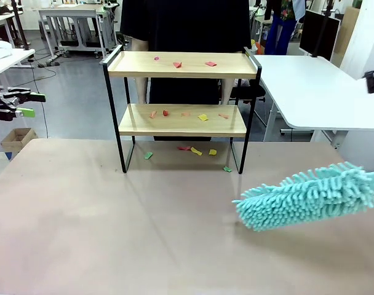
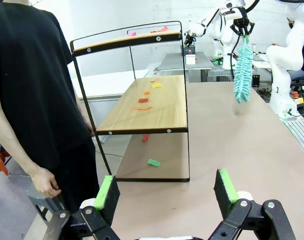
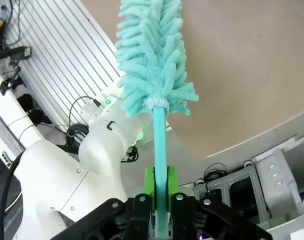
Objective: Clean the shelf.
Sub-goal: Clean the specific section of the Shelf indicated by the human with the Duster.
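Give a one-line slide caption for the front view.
Teal duster poised over the table at right, short of the two-tier shelf littered with coloured scraps; a person stands behind it.

Front camera square on the shelf (image 1: 138, 67); left wrist camera end-on.

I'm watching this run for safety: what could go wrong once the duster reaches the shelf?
1. The small two-tier wooden shelf on thin black legs looks light; a push from the fluffy turquoise duster might slide or tip it toward the person standing right behind it.
2. The right gripper pinches the thin handle well behind the head, so the long duster could pivot when pressed.
3. Swept coloured paper scraps may just join those already on the beige table.
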Motion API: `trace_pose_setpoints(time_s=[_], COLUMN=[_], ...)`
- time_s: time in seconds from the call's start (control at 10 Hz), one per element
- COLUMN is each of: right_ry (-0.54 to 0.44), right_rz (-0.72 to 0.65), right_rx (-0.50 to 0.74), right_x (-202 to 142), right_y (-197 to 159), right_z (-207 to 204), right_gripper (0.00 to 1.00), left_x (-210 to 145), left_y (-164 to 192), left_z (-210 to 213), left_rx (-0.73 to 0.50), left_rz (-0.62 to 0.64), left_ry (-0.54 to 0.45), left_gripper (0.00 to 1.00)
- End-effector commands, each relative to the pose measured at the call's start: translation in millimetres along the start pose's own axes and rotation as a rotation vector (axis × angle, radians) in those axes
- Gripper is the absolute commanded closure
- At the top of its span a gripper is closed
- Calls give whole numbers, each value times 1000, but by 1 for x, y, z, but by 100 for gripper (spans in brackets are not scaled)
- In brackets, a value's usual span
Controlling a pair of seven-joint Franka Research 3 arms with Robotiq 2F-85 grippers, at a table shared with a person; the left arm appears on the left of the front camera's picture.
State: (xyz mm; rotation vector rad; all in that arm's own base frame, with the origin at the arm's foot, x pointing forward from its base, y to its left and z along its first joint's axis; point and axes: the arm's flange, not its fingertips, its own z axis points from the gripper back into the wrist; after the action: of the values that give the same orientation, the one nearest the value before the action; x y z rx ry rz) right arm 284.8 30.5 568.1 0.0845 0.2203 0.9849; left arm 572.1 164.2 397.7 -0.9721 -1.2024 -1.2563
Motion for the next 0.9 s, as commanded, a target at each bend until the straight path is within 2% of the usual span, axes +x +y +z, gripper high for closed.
trace_pose_setpoints(time_s=[0.0, 0.2, 0.3, 0.8], right_ry=[-57, -84, -26, -26], right_rz=[65, 53, 38, 38], right_rx=[7, 34, 5, 5], right_x=[6, 11, 10, 10], right_y=[-3, -11, 2, 2], right_z=[-4, -5, -4, -4], right_gripper=[87, 87, 87, 87], left_x=[3, 3, 3, 3], left_y=[-2, -2, -2, -2], left_z=[1, 1, 1, 1], left_rx=[1, 1, 1, 1], left_rz=[-2, -2, -2, -2], left_ry=[2, 2, 2, 2], left_gripper=[0, 0, 0, 0])
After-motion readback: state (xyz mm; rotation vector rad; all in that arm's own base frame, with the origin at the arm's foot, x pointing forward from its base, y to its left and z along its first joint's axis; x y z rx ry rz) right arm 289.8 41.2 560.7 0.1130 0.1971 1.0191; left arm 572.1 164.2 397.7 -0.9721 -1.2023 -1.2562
